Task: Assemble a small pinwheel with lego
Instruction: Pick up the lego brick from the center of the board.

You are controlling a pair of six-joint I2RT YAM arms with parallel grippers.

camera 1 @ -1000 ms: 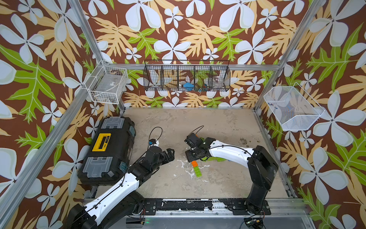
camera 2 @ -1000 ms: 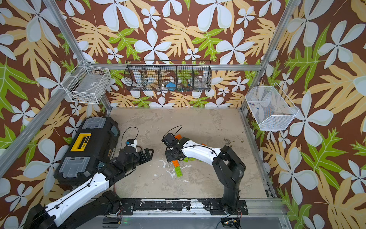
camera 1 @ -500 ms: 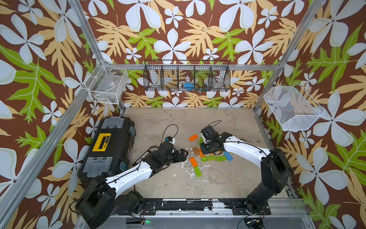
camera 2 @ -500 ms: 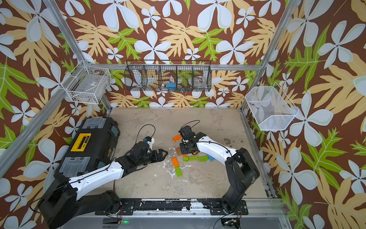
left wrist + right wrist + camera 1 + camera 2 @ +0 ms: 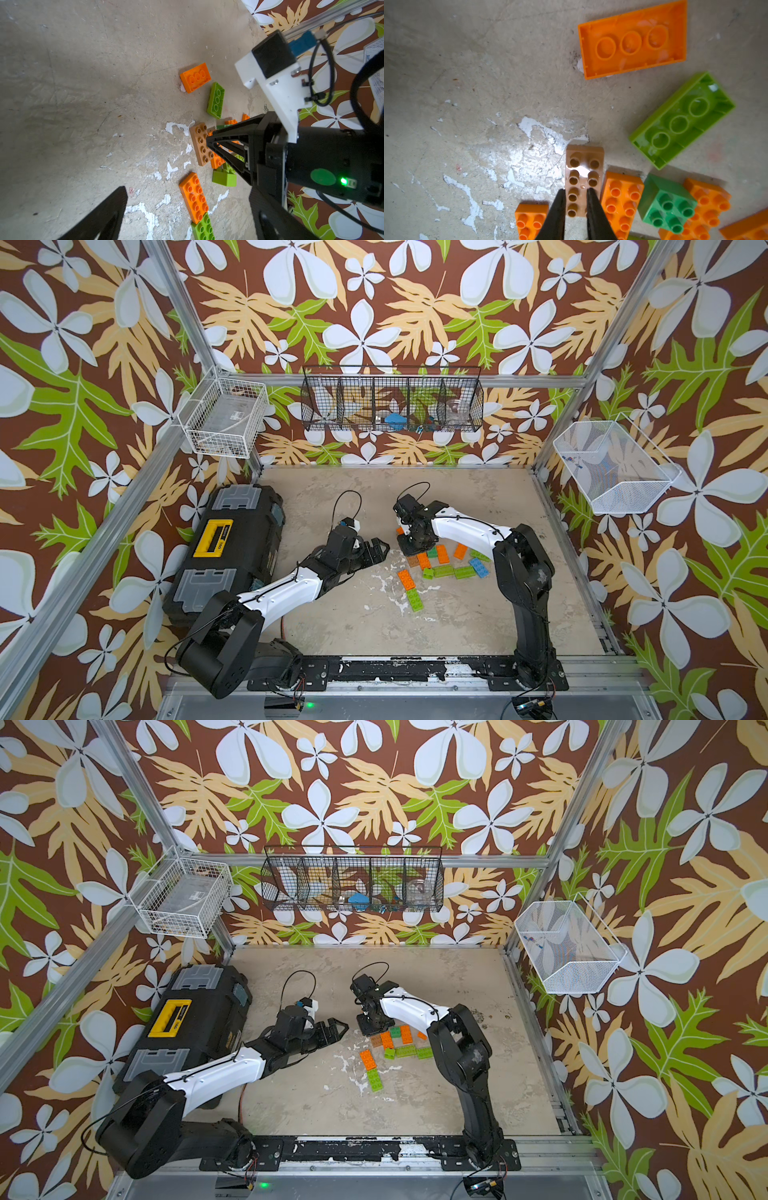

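Across the bottom of the booth lies a beige, mottled table (image 5: 415, 497), chipped white in patches near its middle. On three sides stand walls (image 5: 374, 302) papered brown with big white flowers and green and tan leaves, framed by aluminium rails (image 5: 519, 382). Three baskets hang there: a white wire basket (image 5: 224, 418) on the left, a black wire basket (image 5: 392, 404) with compartments at the back, and a white mesh basket (image 5: 615, 466) on the right. One black toolbox (image 5: 232, 547) with a yellow handle sits along the table's left edge. The lego (image 5: 444, 571) lies scattered just right of the middle. I count one brown brick (image 5: 584, 162), one dark green brick (image 5: 668, 205), one blue brick (image 5: 478, 567), at least four orange bricks (image 5: 404, 579) and at least five lime green bricks (image 5: 414, 599), some half hidden under the right arm (image 5: 465, 529). The left gripper (image 5: 377, 551) hangs between toolbox and bricks, jaws wide apart and empty. The right gripper (image 5: 576, 192) points down, jaws close together on the brown brick, which lies flat on the table. One finger (image 5: 556, 214) is against its long side, the other among its studs.
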